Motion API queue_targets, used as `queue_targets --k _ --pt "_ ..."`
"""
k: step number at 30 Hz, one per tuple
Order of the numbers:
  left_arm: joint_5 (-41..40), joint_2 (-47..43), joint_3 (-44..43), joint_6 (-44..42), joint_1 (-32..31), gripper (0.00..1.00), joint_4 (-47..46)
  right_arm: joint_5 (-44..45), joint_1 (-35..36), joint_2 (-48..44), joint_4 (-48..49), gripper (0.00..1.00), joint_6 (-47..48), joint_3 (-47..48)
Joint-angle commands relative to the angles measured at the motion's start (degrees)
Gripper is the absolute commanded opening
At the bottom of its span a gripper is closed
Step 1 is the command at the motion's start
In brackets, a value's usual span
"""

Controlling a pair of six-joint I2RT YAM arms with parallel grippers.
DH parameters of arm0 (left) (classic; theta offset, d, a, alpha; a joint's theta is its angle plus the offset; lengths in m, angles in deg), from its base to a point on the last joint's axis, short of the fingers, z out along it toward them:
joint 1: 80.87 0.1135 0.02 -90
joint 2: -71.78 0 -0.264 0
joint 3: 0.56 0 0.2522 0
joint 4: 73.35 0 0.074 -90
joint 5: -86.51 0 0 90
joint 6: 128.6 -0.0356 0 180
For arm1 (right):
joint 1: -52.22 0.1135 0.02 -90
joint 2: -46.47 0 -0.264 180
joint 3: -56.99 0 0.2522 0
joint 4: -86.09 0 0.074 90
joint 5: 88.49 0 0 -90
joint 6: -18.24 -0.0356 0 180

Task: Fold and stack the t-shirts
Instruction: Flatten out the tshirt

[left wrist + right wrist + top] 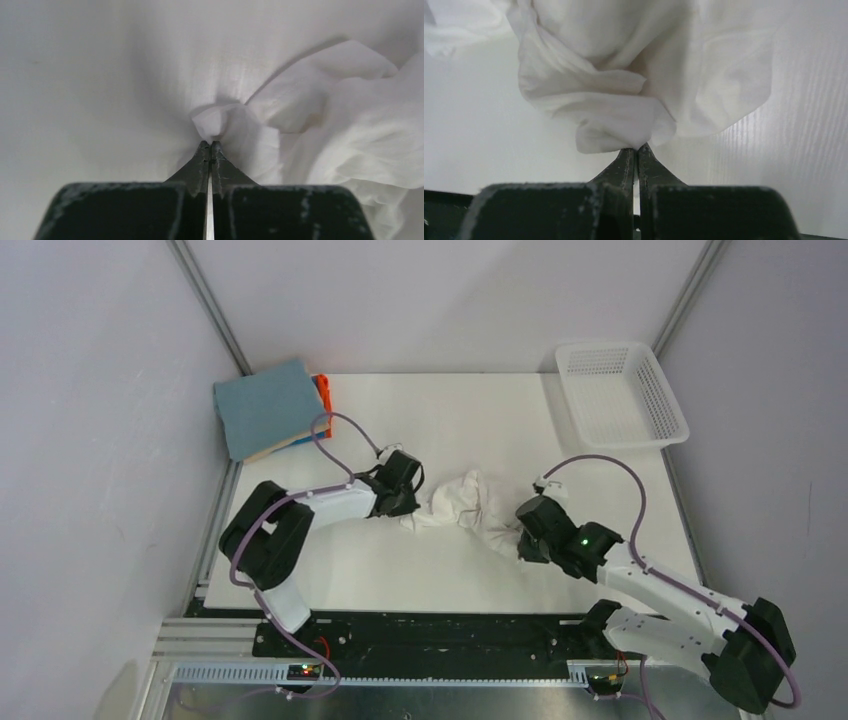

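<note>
- T-shirts are spread over two spots on the table; both are to the left of the mesh basket, which sits in the far right corner.
- You have a folded stack well to the left of the basket, in the opposite far corner. The dusty blue-grey shirt lies on top. An orange edge shows on the side towards the basket, and beige and bright blue edges show along the near side. This part I judge done: four shirts folded and piled.
- No cloth is visible in the basket from the overhead view.
- One white t-shirt lies crumpled, nearer to you than the basket and to its left, about mid-table. It is bunched into a loose heap with no flat panel showing, so I judge it unfolded.
- Your right gripper is at the heap's basket side, fingers pressed together on a bunched fold of white cloth.
- Your left gripper is at the heap's side away from the basket, fingers pinched on a small corner of the same shirt.
- What is left, in my judgement: spread the white shirt flat between the two holds, fold it, then carry it away from the basket onto the stack. Whether either grip holds a hem or a sleeve, I cannot tell.
</note>
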Motion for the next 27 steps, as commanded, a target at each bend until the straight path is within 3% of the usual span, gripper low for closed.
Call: queue_targets --k 1,6,15,21,27 --pt "-12.62 -8.15 2.76 -0.68 -0.31 0.00 2.11 0.62 -4.89 -5.75 2.75 0.00 1.16 0.46" --pt "-25.54 -23.29 5.76 -4.38 -0.02 0.00 2.89 0.12 -13.34 -13.37 5.78 0.00 3.22 2.37" --pt "-34.21 -44.10 4.44 -10.58 0.24 0.00 4.05 -11.44 -25.04 -14.70 13.10 0.00 16.92 14.21" --pt "-34.67 -57.74 -2.58 -17.90 0.28 0.00 4.04 -17.74 -27.69 -18.48 12.57 0.00 27.08 28.07" --pt "-30.52 -70.92 -9.12 -22.44 0.24 0.00 4.19 -23.75 -27.62 -22.08 8.53 0.00 29.01 41.22"
